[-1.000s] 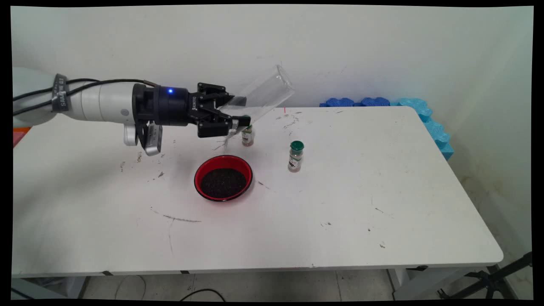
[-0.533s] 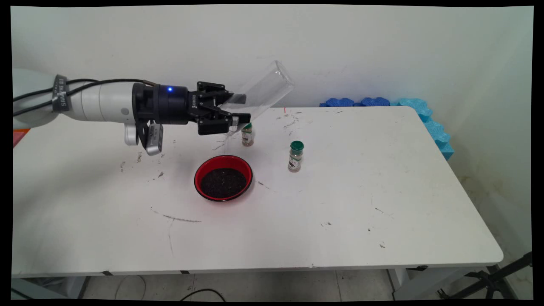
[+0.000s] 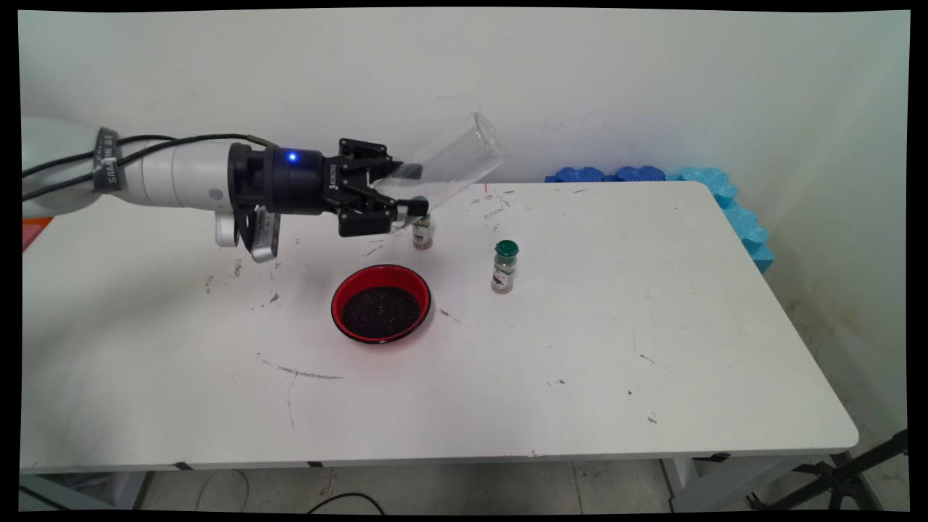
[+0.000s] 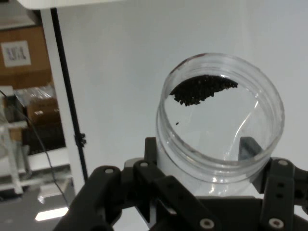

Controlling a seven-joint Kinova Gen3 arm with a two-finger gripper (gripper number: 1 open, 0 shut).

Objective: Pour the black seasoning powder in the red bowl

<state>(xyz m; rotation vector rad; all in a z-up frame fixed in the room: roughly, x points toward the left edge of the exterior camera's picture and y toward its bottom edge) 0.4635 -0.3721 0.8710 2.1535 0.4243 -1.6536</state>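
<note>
The gripper (image 3: 406, 192) clamps a tilted clear jar (image 3: 446, 163) above the table (image 3: 652, 326), a few dark grains (image 4: 202, 89) left inside, most lying in the red bowl (image 3: 381, 302).

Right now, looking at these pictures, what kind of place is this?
Probably a robotics lab or test room. A robot arm's gripper holds a clear jar above a scuffed white table, blue foam pads the far corner, and cardboard boxes and cables show in the hand view.

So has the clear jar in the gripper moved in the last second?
Yes, slightly: the clear jar and gripper shifted a little right, toward the spice bottle standing on the table.
</note>
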